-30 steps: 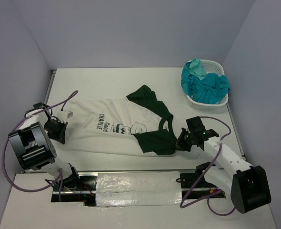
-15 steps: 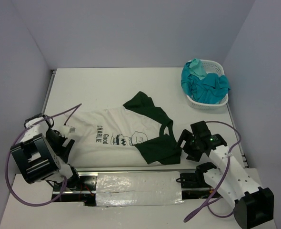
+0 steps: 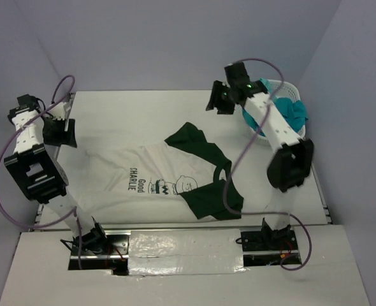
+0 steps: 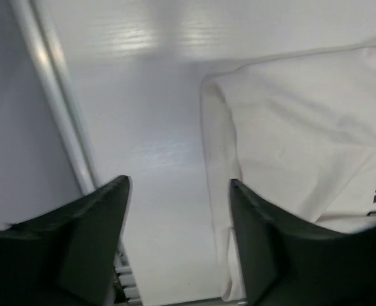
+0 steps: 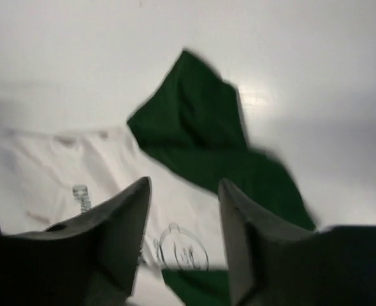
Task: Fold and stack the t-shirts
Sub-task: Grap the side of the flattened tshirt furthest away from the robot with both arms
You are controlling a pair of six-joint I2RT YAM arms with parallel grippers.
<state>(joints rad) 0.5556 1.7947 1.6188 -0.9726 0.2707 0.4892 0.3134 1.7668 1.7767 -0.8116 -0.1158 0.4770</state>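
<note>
So the white tee (image 3: pixel 143 182) is spread out flat on the table (image 3: pixel 143 115), soft and a bit rumpled, with a dark cartoon face and lettering printed across it. It's on the right of the left pincer (image 3: pixel 59 131) and nearer the bases. From the left wrist cam the tee (image 4: pixel 290 140) shows a folded, wavy hem just past the right-hand finger (image 4: pixel 264 248), not touching it. That pincer (image 4: pixel 178 191) stands apart with nothing but bare glossy white table (image 4: pixel 156 127) between the dark fingers, plus a pale metal rail (image 4: pixel 54 115) on its left

Dark green cloth (image 3: pixel 204 150) sits at the tee's end nearest the right pincer (image 3: pixel 220 102), one pointy flap up top and a bigger patch lower down. Can't tell if it's sleeves or a separate shirt. The right wrist cam looks down on the green (image 5: pixel 201 121) and the white tee (image 5: pixel 60 172), both well below that pincer (image 5: pixel 183 185), which is also apart and gripping nothing

Just right of the right pincer there's a white plastic lattice basket (image 3: pixel 289 87), oval-ish, with a crumpled teal tee (image 3: pixel 296 115) heaped inside, partly hidden behind the arm
</note>
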